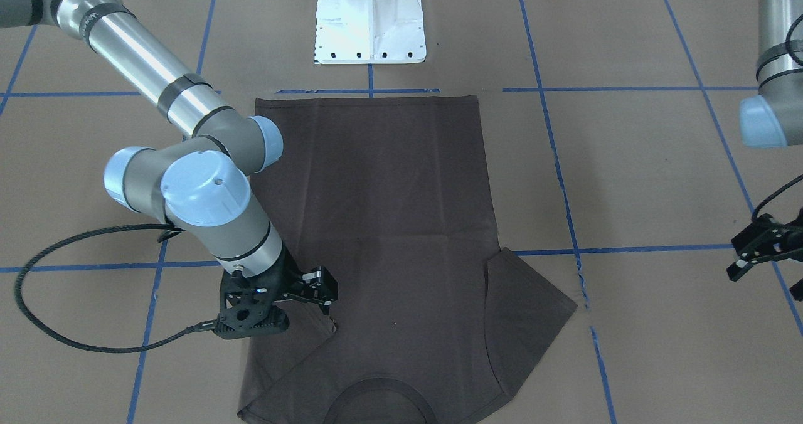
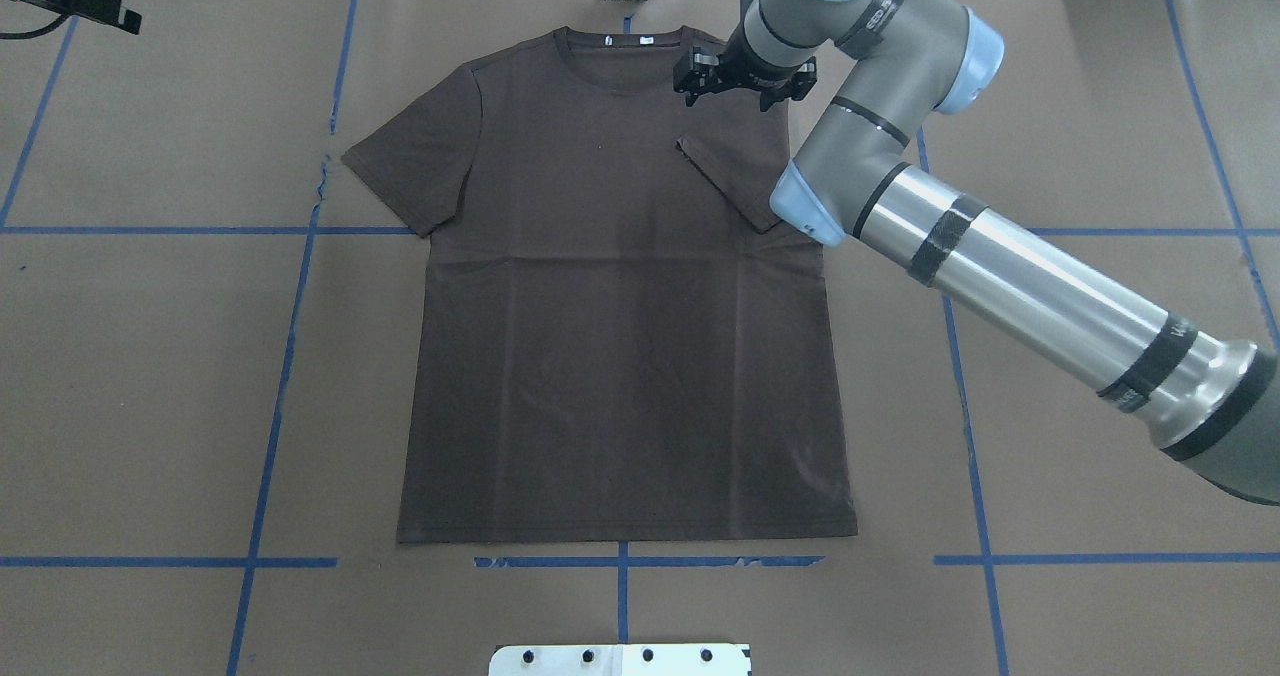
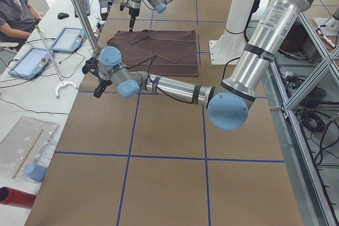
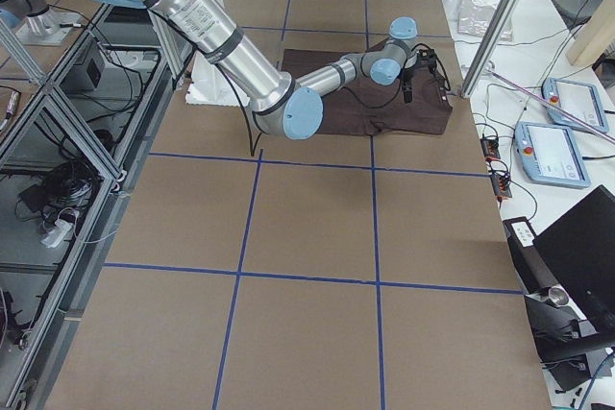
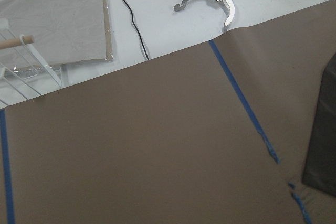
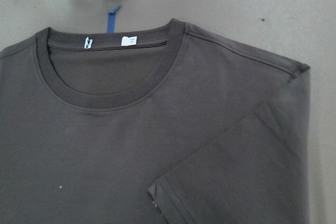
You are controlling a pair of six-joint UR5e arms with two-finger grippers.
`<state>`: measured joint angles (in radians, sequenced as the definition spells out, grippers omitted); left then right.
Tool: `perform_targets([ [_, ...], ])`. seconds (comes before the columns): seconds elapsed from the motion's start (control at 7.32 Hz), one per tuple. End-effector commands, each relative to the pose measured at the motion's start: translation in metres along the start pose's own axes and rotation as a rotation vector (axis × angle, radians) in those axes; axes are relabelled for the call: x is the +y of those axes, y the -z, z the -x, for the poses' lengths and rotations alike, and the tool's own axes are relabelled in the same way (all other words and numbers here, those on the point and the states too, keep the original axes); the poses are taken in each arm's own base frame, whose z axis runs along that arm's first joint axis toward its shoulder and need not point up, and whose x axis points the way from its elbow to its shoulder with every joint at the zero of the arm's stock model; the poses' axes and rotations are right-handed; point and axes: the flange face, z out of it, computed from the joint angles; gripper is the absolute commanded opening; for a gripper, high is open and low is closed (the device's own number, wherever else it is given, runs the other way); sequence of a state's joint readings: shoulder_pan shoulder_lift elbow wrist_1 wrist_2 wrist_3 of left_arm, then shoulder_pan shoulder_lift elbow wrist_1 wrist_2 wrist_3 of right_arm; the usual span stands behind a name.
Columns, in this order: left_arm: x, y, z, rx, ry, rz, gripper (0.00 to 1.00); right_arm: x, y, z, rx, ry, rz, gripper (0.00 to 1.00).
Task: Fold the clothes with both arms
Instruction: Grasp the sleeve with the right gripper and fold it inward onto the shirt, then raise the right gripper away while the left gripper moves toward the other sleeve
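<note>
You see the right hand [image 2: 740,88], apart, above the shirt's [image 2: 620,356] folded sleeve [image 2: 735,181]; left hand [image 1: 766,267], apart, by the counter's [image 2: 150,356] far edge.

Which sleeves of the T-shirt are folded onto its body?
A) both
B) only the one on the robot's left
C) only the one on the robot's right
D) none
C: the right sleeve lies folded over the chest of the T-shirt, while the left sleeve lies spread out flat.
</note>
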<state>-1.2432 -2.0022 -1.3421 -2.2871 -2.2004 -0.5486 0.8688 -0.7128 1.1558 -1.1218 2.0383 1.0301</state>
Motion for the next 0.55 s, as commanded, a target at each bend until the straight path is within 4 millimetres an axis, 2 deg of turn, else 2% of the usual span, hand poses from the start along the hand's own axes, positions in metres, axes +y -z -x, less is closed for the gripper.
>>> perform_targets([
  [0.0, 0.020, -0.063, -0.108, -0.027, 0.172, -0.071, 0.99, 0.022, 0.062, -0.056, 0.023, -0.024, 0.065, 1.00],
  [0.14, 0.038, -0.091, -0.140, -0.055, 0.256, -0.089, 0.98, 0.021, 0.075, -0.079, 0.023, 0.006, 0.096, 1.00],
  [0.27, 0.055, -0.113, -0.154, -0.103, 0.297, -0.118, 0.97, 0.011, 0.088, -0.097, 0.001, 0.033, 0.143, 1.00],
  [0.41, 0.065, -0.134, -0.167, -0.142, 0.310, -0.144, 0.97, 0.007, 0.096, -0.107, -0.025, 0.036, 0.162, 1.00],
])
